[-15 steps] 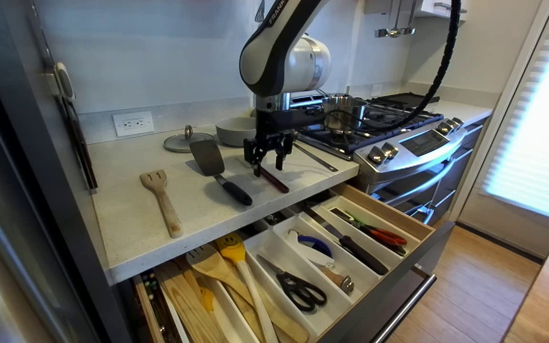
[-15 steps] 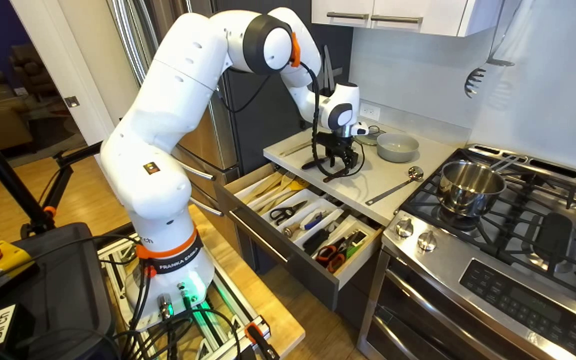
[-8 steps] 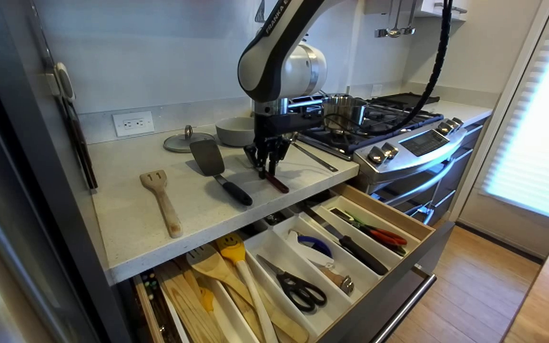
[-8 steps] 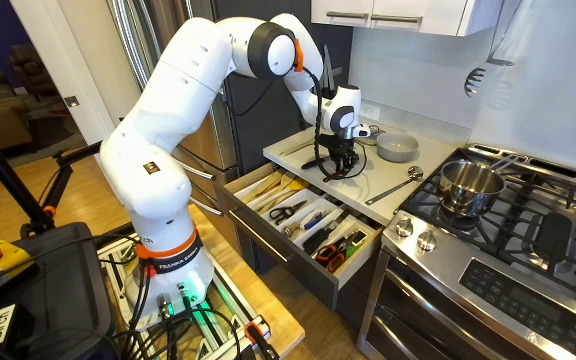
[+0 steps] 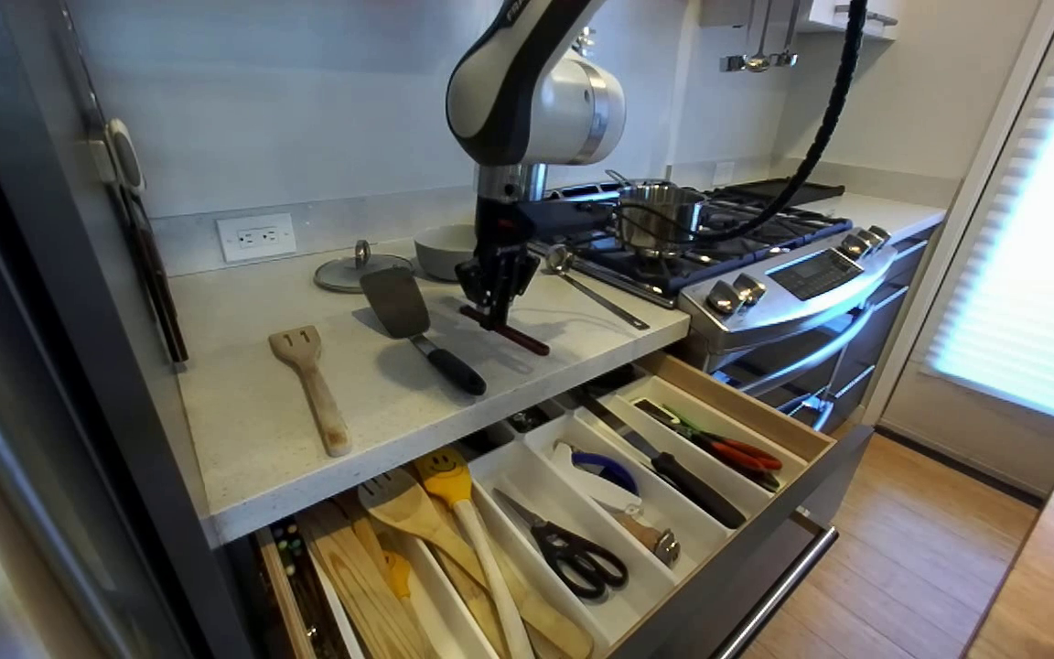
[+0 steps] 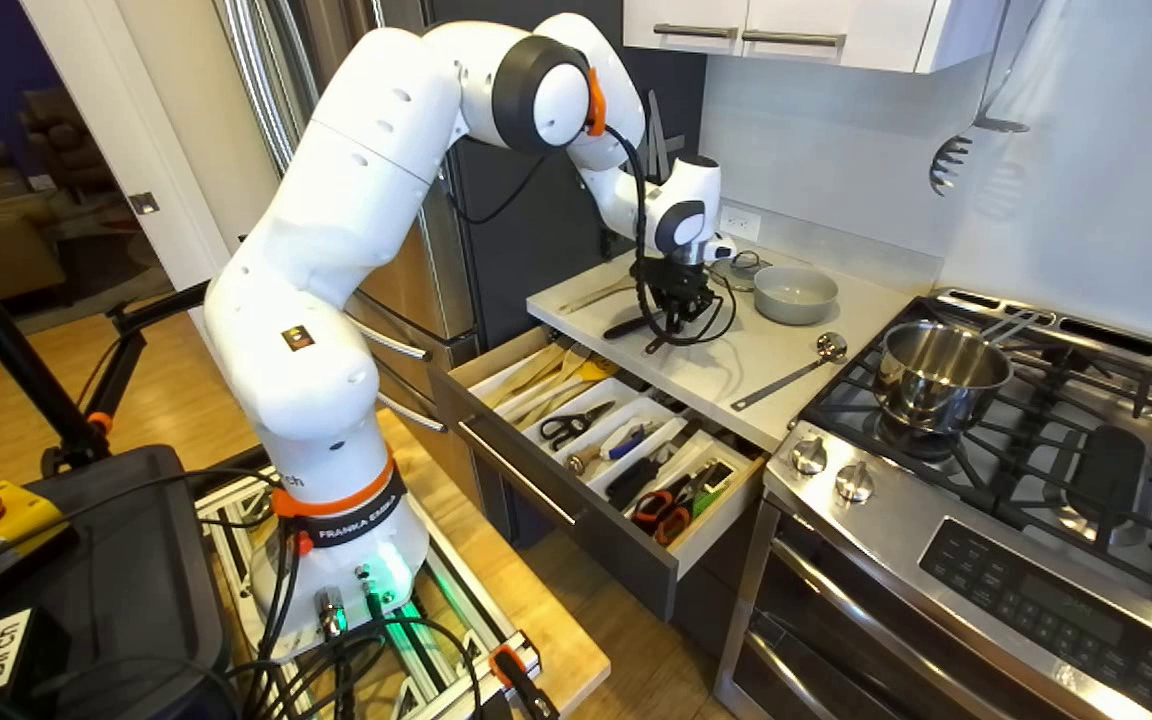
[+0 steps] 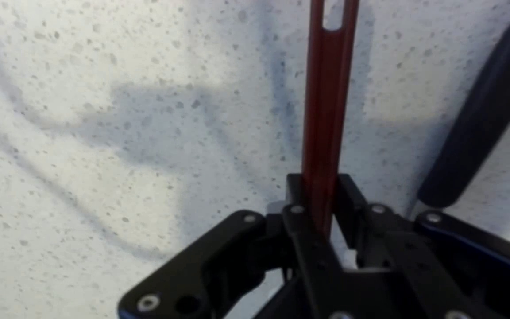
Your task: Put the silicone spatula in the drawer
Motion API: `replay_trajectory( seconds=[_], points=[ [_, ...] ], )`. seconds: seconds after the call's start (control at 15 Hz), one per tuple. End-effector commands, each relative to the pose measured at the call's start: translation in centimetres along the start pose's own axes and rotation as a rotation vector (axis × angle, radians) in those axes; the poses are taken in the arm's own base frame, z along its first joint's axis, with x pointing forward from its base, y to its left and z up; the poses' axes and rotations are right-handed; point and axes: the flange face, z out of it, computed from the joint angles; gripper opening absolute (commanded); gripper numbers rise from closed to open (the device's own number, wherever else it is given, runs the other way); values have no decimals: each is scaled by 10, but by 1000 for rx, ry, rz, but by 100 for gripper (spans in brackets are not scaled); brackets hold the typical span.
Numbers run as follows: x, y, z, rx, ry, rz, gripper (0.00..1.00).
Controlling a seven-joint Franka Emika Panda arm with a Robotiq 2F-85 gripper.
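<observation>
The silicone spatula is a slim dark red utensil with a slot near its handle end, and it hangs just over the counter with its shadow below. My gripper is shut on it partway along its length. In the wrist view the red handle runs up from between the fingers of the gripper; its other end is hidden behind them. Pulled out under the counter's front edge, the drawer shows pale slanted compartments and a dark front, and it appears in both exterior views.
A grey turner with a black handle lies close beside the gripper. Farther along are a wooden spatula and a ladle. A bowl stands behind. Scissors and wooden spoons lie in the drawer compartments.
My gripper has come down, shut around the spatula and risen again with it. The spatula has left the counter surface and moved slightly up and back.
</observation>
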Motion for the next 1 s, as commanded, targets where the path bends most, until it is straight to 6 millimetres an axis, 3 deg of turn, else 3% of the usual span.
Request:
replay_trajectory(
  seconds=[0.0, 0.33, 0.6, 0.8, 0.93],
  points=[
    [-35, -6, -40, 116, 24, -158, 5],
    [-111, -8, -61, 288, -14, -354, 5],
    [-178, -6, -62, 465, -99, -472, 5],
    [-219, 3, -51, 522, -218, -431, 5],
    [-235, 7, -43, 520, -308, -341, 5]
  ],
)
